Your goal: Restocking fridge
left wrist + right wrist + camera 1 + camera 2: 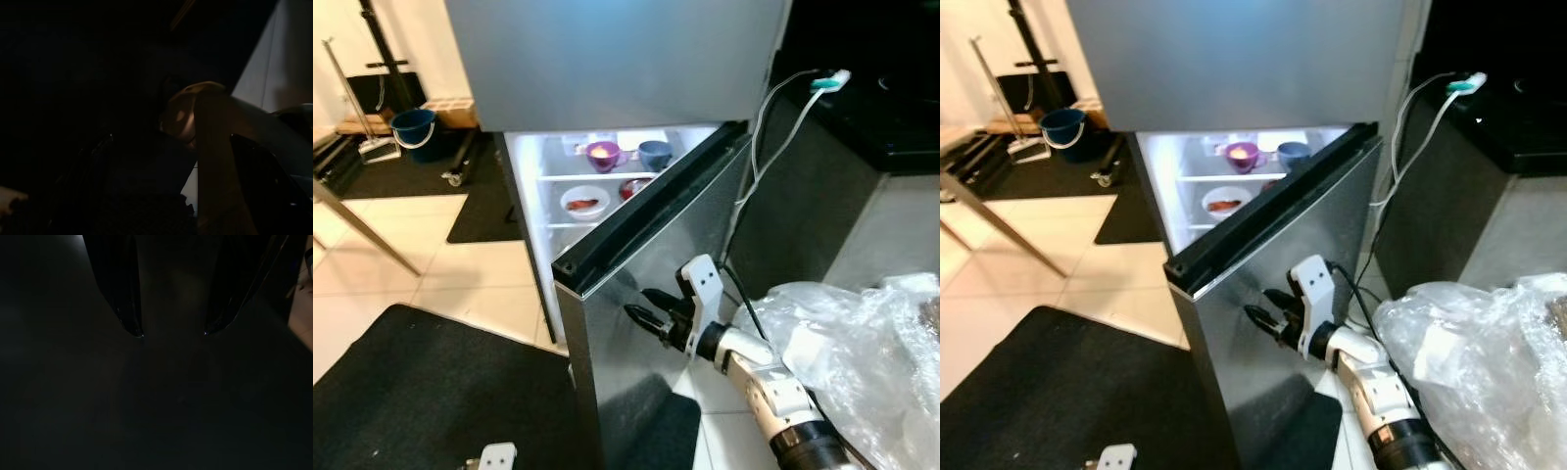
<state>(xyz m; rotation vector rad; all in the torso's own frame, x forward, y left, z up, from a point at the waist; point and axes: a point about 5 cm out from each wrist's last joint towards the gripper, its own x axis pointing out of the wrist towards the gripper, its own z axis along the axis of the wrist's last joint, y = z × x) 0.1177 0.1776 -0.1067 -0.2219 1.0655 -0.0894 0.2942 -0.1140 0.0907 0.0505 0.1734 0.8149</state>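
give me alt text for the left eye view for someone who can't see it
The right gripper, fingers open, rests against the steel fridge door, which stands partly open on lit shelves holding bowls. A clear plastic bag lies at the right.

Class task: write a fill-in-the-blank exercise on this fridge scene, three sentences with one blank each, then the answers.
1. The lower fridge door stands partly ____.
2. The right claw is at the door's steel front, fingers ____ and holding nothing.
3. On the lit shelf, the purple cup stands beside a ____ cup.

Answers: open; open; blue
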